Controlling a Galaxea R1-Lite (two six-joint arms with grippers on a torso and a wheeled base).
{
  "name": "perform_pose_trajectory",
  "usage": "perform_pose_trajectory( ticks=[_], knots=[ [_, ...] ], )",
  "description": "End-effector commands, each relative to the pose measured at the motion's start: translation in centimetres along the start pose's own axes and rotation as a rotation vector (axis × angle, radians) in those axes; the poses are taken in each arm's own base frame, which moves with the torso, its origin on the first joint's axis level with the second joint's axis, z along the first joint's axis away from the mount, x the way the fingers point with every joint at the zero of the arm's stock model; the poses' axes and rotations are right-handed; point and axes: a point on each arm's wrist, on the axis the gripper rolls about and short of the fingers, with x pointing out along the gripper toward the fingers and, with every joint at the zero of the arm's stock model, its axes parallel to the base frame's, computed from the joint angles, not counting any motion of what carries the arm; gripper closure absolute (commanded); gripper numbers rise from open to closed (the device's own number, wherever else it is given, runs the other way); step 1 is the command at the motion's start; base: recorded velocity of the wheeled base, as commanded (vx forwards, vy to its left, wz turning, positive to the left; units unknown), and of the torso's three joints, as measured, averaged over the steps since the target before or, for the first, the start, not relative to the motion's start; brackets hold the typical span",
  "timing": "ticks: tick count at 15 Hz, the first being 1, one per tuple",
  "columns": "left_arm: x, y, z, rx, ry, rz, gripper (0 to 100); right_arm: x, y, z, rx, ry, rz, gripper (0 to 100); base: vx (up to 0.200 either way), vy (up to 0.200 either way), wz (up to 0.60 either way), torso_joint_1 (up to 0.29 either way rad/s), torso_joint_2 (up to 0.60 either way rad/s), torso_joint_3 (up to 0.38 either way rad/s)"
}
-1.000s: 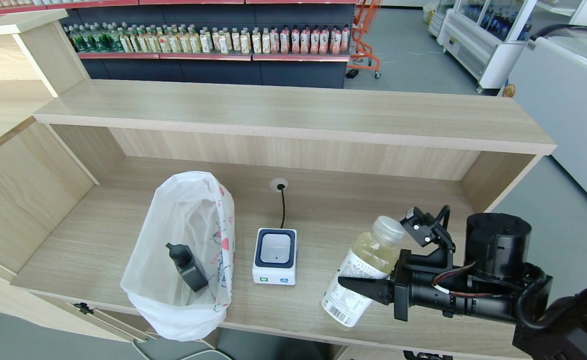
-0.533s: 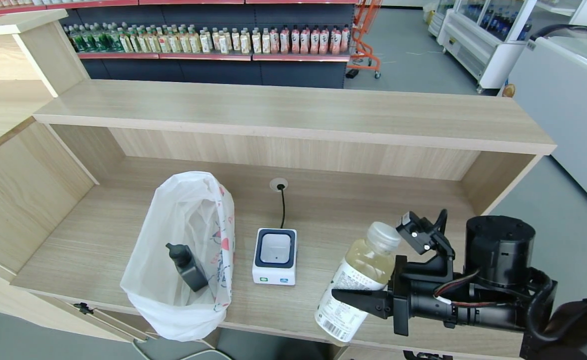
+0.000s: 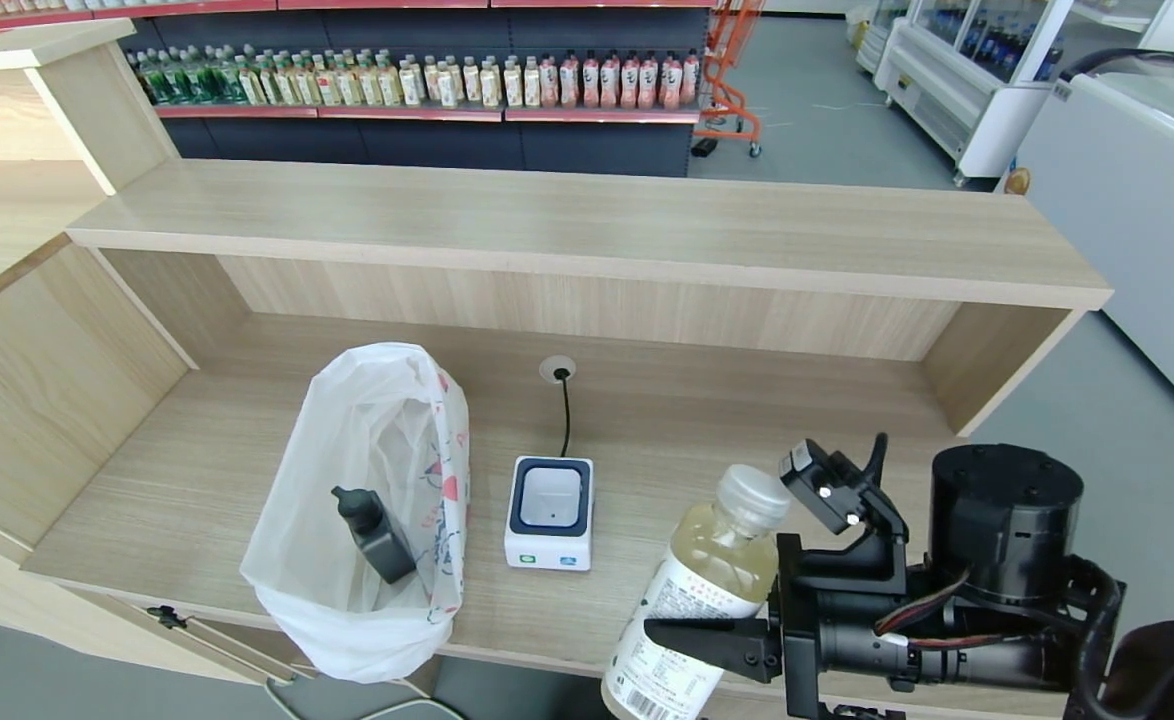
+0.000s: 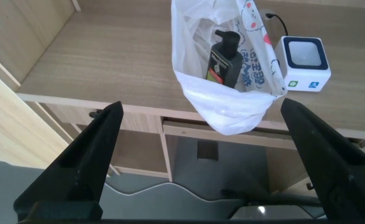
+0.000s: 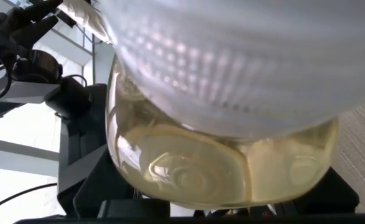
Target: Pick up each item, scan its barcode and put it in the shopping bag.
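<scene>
We see the drink bottle gripped by the right claw, which is clamped across its white label. One dark finger crosses the front; the other is hidden behind the bottle. The bottle is clear plastic, with pale yellow liquid, a white ribbed cap and a barcode low on the label. It hangs tilted, cap uppermost, above the near edge of the worktop, to the right of the scanner and apart from it. A black cable runs from the scanner to a hole in the worktop. Just left of the scanner the white shopping bag stands open, with a black pump bottle inside. The left claw hangs off the worktop's near edge, fingers wide apart, facing the bag. The drink bottle's base and part of its barcode are cut off at the head view's edge.
</scene>
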Motion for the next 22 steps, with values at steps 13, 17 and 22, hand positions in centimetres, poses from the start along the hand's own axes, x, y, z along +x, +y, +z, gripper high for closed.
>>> perform_pose_trajectory(
  ticks=[13,17,22],
  knots=[
    [0.00,0.00,0.00,0.000,-0.001,0.000,0,-0.06,0.92,-0.29,0.122,0.029,0.021,100,0.000,0.000,0.00,0.000,0.00,0.000],
    [0.00,0.00,0.00,0.000,-0.001,0.000,0,-0.04,0.95,-0.31,0.149,0.031,0.023,100,0.000,0.000,0.00,0.000,0.00,0.000],
    [0.00,0.00,0.00,0.000,-0.001,0.000,0,-0.09,1.07,-0.15,0.168,0.026,0.028,100,0.000,0.000,0.00,0.000,0.00,0.000]
  ],
)
